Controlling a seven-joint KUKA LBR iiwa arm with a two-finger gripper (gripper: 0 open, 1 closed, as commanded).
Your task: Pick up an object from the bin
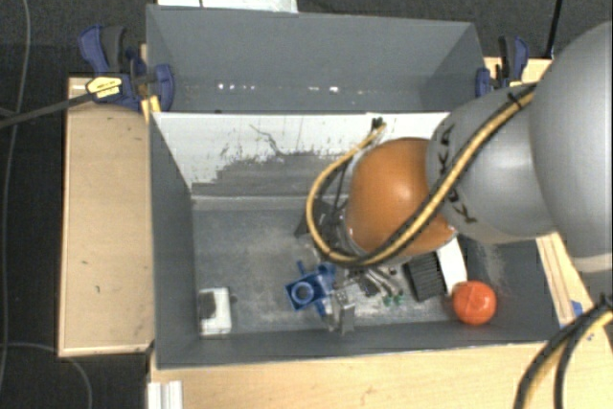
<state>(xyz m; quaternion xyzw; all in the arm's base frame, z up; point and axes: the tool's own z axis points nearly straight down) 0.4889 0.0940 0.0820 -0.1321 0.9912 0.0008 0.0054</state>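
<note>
My gripper [341,309] is down near the bin floor, close to the front wall and a little right of the middle. A small blue plastic thing with a round ring shape [306,291] lies right against its left side, touching or almost touching it. Whether the blue thing is held cannot be told. Just right of the gripper, a black ribbed block with a white part beside it [427,275] lies partly under the arm.
An orange ball [473,302] rests in the front right corner of the bin. A small white block [215,310] lies in the front left corner. The arm with its orange cover and cables hangs over the right half of the bin.
</note>
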